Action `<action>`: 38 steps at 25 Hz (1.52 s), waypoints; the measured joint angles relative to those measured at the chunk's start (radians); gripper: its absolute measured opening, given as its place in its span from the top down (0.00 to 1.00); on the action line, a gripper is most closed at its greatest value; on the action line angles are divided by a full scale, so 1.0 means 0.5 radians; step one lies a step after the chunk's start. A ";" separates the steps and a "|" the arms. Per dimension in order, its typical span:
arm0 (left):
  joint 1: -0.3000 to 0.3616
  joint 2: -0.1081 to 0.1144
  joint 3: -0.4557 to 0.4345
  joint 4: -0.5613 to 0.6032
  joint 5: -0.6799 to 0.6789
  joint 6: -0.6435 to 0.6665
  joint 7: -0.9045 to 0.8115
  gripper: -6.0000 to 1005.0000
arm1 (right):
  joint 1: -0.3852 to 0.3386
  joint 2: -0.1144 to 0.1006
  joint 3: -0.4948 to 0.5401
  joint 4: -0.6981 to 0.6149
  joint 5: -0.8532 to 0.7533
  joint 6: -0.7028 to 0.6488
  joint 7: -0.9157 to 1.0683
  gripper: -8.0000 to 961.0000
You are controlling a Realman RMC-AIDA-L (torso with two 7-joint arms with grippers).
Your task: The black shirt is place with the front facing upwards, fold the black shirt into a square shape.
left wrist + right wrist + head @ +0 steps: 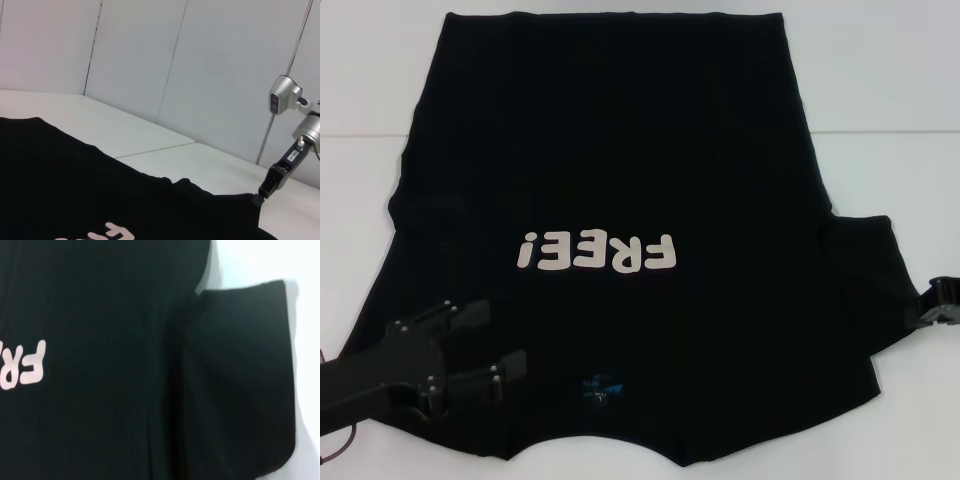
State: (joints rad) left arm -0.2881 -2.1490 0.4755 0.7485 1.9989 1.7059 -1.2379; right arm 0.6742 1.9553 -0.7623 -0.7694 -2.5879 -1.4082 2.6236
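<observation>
Left gripper (490, 348) open over black shirt (620, 160).

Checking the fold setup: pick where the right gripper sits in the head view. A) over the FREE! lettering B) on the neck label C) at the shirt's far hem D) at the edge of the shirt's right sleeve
D: the right gripper sits at the outer edge of the black shirt sleeve on the right, while the left gripper hovers near the collar side.
</observation>
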 joint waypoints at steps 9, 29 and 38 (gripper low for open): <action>-0.001 0.000 0.000 0.000 -0.004 0.004 -0.008 0.10 | -0.033 -0.018 0.067 -0.268 0.000 -0.088 0.010 0.96; 0.026 0.003 -0.025 0.000 -0.007 0.066 -0.031 0.10 | 0.333 0.108 -0.298 -0.375 -0.017 -0.212 -0.037 0.94; 0.032 0.001 -0.025 0.000 -0.006 0.075 -0.030 0.10 | 0.497 0.228 -0.529 -0.280 -0.185 -0.179 -0.039 0.90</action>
State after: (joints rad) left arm -0.2718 -2.1484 0.4632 0.7484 1.9957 1.7435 -1.2531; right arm 0.9228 2.0694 -1.0266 -0.9095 -2.6806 -1.4979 2.6041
